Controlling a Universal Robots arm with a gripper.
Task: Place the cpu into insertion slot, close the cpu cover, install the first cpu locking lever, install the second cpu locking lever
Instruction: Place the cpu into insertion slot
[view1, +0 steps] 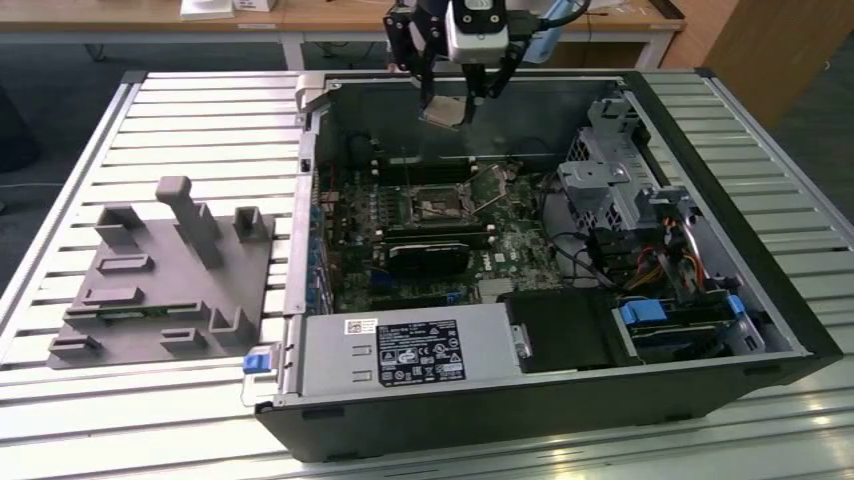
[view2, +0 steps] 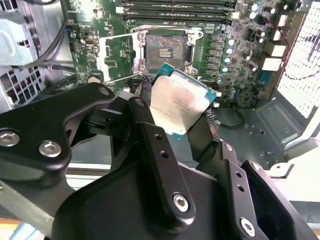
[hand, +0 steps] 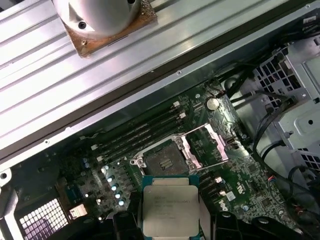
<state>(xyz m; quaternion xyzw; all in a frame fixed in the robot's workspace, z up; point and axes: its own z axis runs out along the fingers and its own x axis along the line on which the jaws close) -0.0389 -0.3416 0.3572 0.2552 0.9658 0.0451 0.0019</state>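
**CPU in grip, nothing seated yet**

Black two-finger gripper (view2: 176, 114) is clamped on the edges of the small flat square silver-topped cpu (view2: 186, 97), held in the air above the square black insertion slot (view2: 165, 52). The slot is bare. The thin silver square-frame cpu cover (view2: 117, 57) lies flipped open just beside the slot. My read: all four steps are left — placing, cover, both levers.

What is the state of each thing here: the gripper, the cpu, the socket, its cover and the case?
gripper: shut on the cpu, above the motherboard.
cpu: held at two opposite edges, metal top showing, not yet in the slot.
insertion slot: empty, uncovered.
cpu cover: swung open beside the slot.
computer case: side open, inside exposed.
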